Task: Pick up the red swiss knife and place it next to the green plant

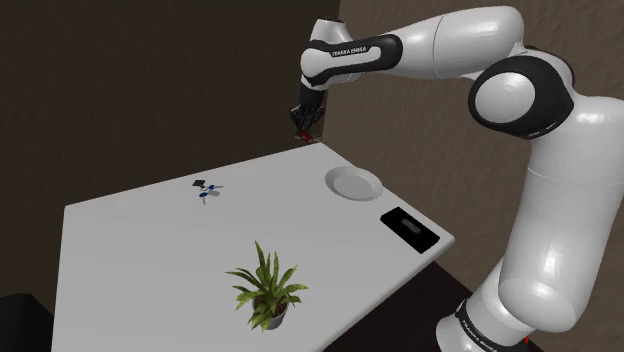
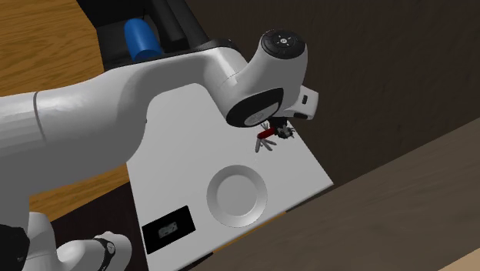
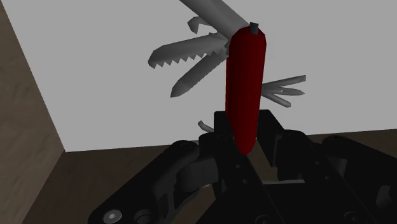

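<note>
The red swiss knife (image 3: 245, 83), with several grey blades fanned out, is clasped between my black fingers (image 3: 222, 130). My gripper (image 1: 305, 128) is shut on it and hangs just over the far corner of the white table (image 1: 120, 260); I cannot tell whether the knife (image 1: 304, 135) still touches the top. From the second exterior view the knife (image 2: 267, 136) pokes out beneath the hand (image 2: 275, 127). The green plant (image 1: 266, 288) stands in a small pot near the table's front edge, far from the gripper.
A white plate (image 1: 353, 184) lies between the gripper and a flat black device (image 1: 408, 228) along the shoulder view's right edge of the table. A small blue and black object (image 1: 207, 190) rests mid-table toward the back. A dark wall rises behind.
</note>
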Tool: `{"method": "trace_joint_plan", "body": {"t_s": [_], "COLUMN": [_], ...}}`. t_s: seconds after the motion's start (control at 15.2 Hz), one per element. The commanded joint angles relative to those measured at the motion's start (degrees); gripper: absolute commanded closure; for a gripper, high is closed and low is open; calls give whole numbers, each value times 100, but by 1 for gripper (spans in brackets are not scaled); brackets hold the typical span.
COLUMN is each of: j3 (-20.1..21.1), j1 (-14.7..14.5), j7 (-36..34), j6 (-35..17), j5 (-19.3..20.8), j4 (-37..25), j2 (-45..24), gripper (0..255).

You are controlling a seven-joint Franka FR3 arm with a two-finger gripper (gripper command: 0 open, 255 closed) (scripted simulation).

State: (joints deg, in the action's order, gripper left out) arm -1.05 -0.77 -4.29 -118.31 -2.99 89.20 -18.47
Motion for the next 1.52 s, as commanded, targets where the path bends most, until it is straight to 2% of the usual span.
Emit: {"method": "trace_joint_plan", "body": {"t_s": [0.0,1.06,1.45], "j3": [-2,-7,193], "j1": [2,11,-420], "j7": [-6,-57,-696], "j6": [153,1413,1015], "j5": [4,21,191], "j4": [-130,-1463,-160], "j2": [21,-51,873], "gripper": [255,255,255]}}
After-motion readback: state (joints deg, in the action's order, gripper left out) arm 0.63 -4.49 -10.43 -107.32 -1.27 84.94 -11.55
